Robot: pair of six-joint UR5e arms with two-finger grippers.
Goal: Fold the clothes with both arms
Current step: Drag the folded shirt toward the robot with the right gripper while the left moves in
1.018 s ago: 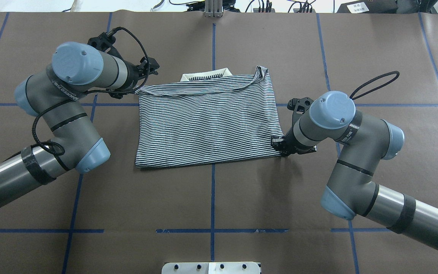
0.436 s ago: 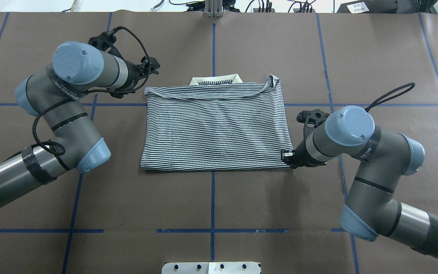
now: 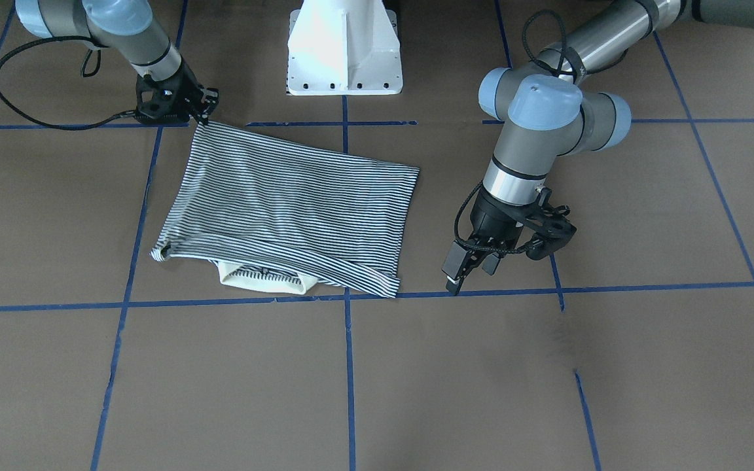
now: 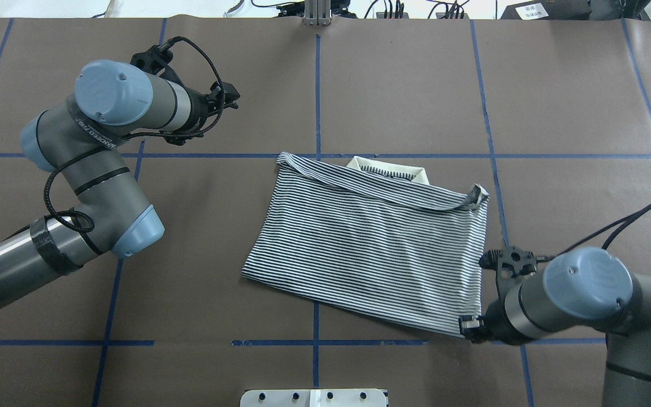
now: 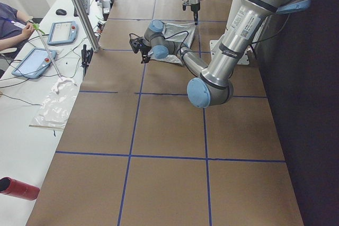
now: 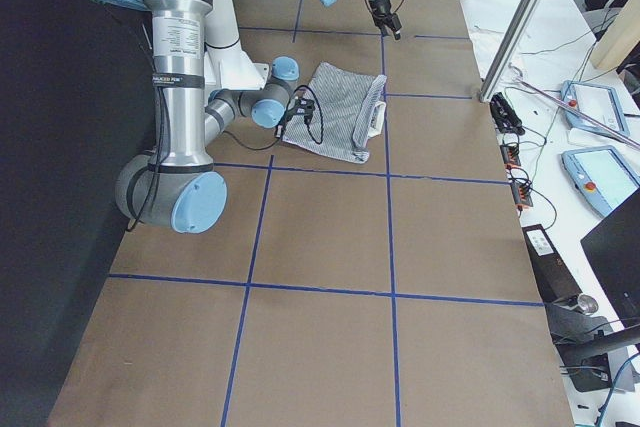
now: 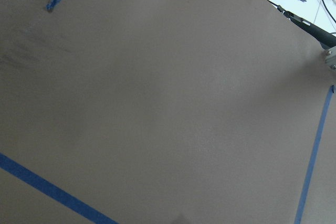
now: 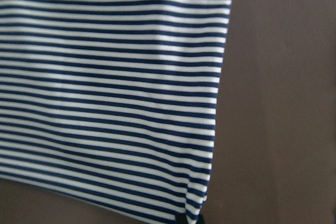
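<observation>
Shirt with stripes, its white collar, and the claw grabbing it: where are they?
shirt (image 4: pixel 370 243): overhead view, middle of the striped cloth.
collar (image 4: pixel 386 165): overhead view, cream flap peeking past the fold.
right claw (image 3: pixel 201 115): front-facing view, tips pinching the shirt's corner.

A folded striped polo shirt (image 4: pixel 370 249) lies skewed on the brown desk (image 4: pixel 404 85). The right gripper (image 4: pixel 468 328) pinches its near corner; the left gripper (image 4: pixel 230 100) hangs well apart.
</observation>
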